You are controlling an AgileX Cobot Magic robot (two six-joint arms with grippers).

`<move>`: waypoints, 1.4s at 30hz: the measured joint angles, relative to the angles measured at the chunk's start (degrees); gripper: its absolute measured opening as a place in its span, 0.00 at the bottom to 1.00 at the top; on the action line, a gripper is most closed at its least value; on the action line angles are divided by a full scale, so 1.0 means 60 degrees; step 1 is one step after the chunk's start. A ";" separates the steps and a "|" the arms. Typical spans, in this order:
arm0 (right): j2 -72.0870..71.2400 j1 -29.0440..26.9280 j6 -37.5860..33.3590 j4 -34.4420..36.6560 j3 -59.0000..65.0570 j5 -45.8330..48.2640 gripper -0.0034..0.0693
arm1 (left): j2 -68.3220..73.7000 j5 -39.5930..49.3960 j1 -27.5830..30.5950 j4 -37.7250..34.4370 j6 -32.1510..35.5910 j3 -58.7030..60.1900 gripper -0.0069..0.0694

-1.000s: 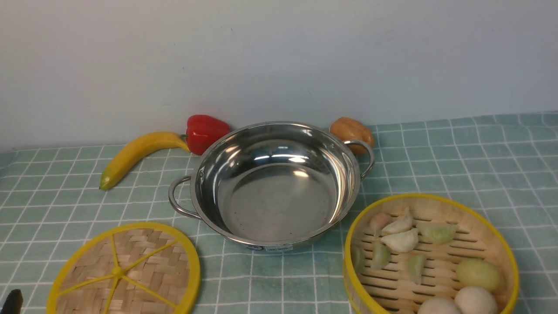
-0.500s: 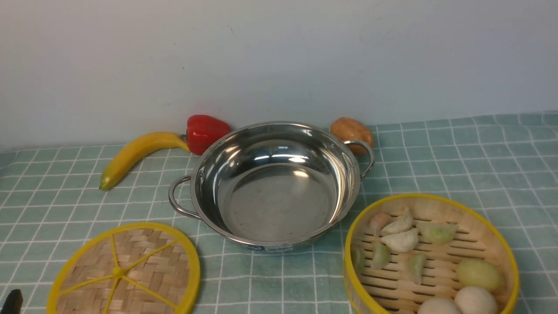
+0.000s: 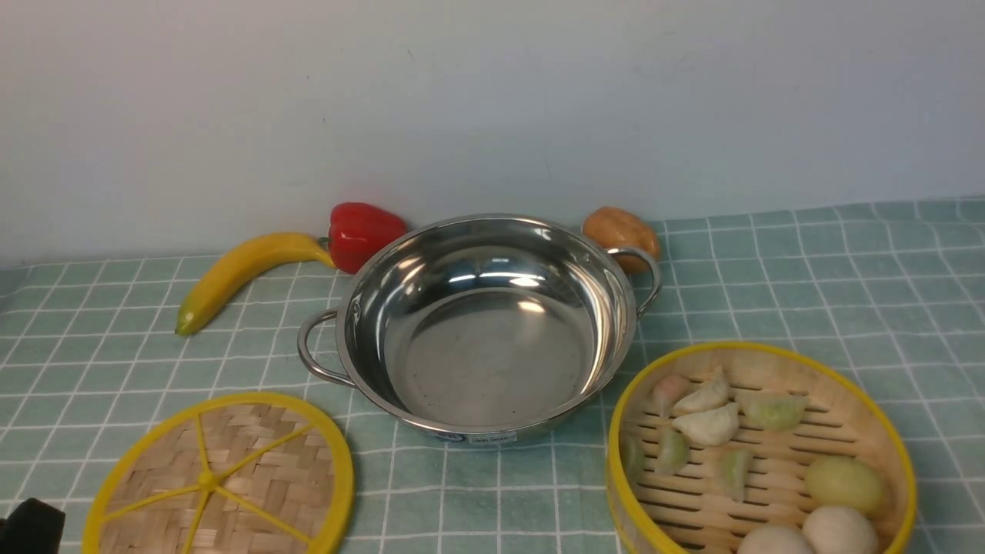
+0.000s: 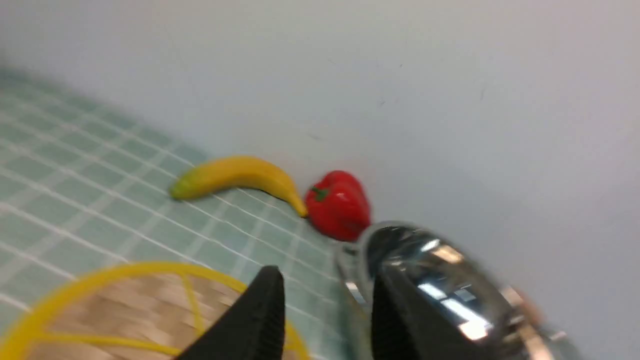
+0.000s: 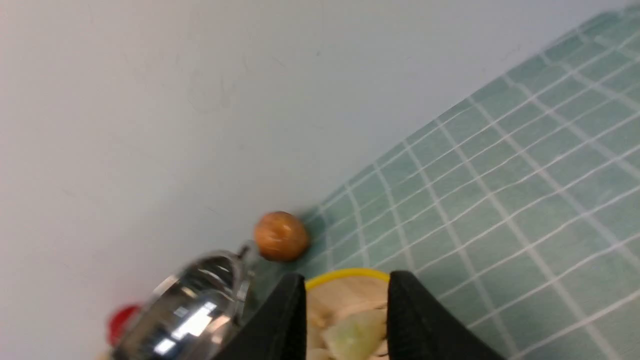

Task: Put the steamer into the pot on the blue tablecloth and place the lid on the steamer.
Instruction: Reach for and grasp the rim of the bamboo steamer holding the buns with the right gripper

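One change: left pincer [image 3: 32, 526] farther into view beside lid [image 3: 219, 481].

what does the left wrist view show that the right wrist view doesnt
Only the left wrist view: the banana, the lid and the left gripper, jaws apart and empty. Only the right wrist view: the brown potato-like thing, the steamer with a dumpling inside, and the right gripper, jaws apart. Both: the pot, the red pepper (only a red blur in the right one), the blue tablecloth, the wall.
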 joint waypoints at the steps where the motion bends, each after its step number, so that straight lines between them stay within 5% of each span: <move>1: 0.0000 0.0000 0.0182 0.0601 0.0000 -0.0052 0.39 | 0.0000 0.0000 0.0000 -0.0518 -0.0329 0.0000 0.41; 5: 0.0000 0.0000 0.0455 0.2087 0.0000 -0.0508 0.39 | 0.0000 -0.0036 0.0000 -0.1430 -0.0816 0.0000 0.41; 12: 0.0008 0.0000 0.0381 0.2750 -0.0037 -0.2041 0.39 | 0.0000 -0.1119 0.0000 -0.1675 -0.1033 -0.0012 0.41; 15: 0.0030 0.0000 -0.0086 0.2404 -0.0575 -0.2821 0.39 | 0.0000 -0.1887 0.0000 -0.1568 -0.0854 -0.0320 0.41; 18: 0.0419 0.0000 -0.1392 0.0678 -0.2140 -0.3493 0.39 | 0.0165 -0.2834 0.0000 -0.0118 0.0259 -0.1584 0.41; 22: 0.1829 0.0000 -0.1943 -0.1139 -0.4074 -0.2051 0.39 | 0.1299 -0.1303 0.0000 0.1695 0.1390 -0.3242 0.41; 24: 0.3086 0.0000 -0.2121 -0.1648 -0.5147 -0.0077 0.39 | 0.2424 0.0224 0.0000 0.2429 0.1547 -0.4149 0.41; 33: 0.8548 0.0000 -0.4401 -0.1367 -0.8126 0.6638 0.39 | 0.7633 0.6224 0.0000 0.3907 0.1570 -0.7068 0.41; 42: 1.2822 0.0000 -0.5336 -0.0674 -0.8380 0.7032 0.39 | 1.1881 0.7114 0.0000 0.5164 0.1578 -0.7769 0.41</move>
